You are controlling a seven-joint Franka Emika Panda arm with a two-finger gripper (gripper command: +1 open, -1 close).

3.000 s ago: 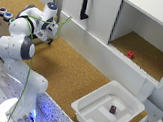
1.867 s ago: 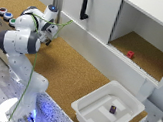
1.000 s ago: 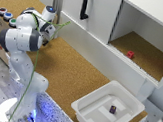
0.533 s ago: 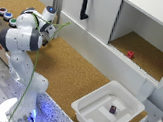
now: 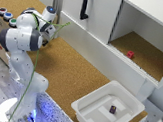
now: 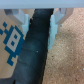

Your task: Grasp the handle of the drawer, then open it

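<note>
The arm [image 5: 24, 39] hides the claw; a blurred black object [image 6: 35, 50] runs off-frame.

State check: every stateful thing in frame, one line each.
White flat-fronted sliding door: slid left.
Short black bar handle: upright on the door, not grasped.
Gripper: fingers apart, far from the handle.
Cork-floored white compartment: open-fronted, small red object inside.
White plastic tub: holds one small dark object.

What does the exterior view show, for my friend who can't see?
A white robot arm sits beside a cork-topped table, far from the short black bar handle on the flat white sliding door. A white plastic tub is nearby.
</note>
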